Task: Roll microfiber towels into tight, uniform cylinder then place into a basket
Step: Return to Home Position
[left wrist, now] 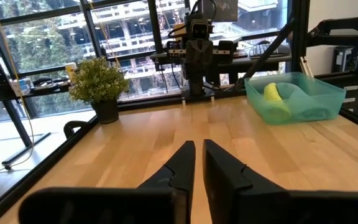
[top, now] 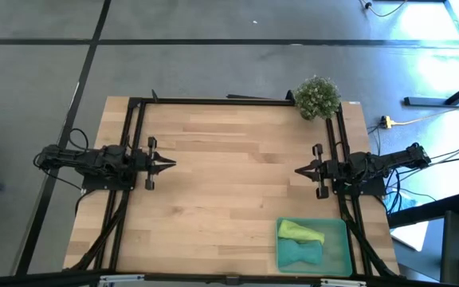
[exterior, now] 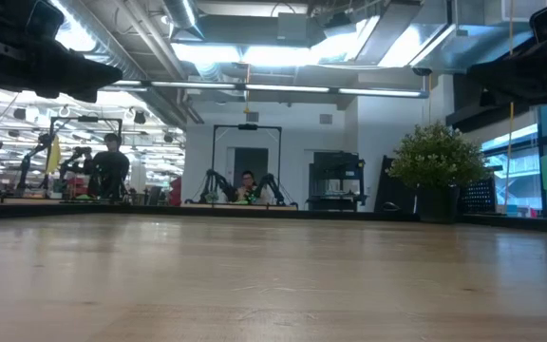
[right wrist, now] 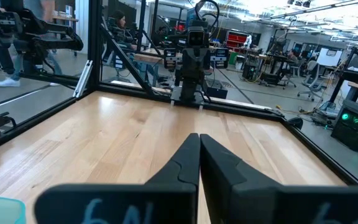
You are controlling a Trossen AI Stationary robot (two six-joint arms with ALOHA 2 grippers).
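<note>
Both towels (top: 300, 252) rolled in the basket (top: 338, 249), looks done; left gripper (top: 170, 165) and right gripper (top: 300, 171) pressed together, empty, well apart

You see two arms with one gripper apiece: the left gripper (top: 170, 165) and the right gripper (top: 300, 170). Two towels: one lime green towel (top: 300, 231), one teal towel (top: 300, 253). One basket (top: 339, 239), one plant (top: 318, 96), one table (top: 229, 183).

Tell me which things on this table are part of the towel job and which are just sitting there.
Job: lime green towel, teal towel, both lying in the basket; left tool and right tool, shut, at the table's sides.
Lying about: small plant, at the table's far corner by the right arm.
</note>
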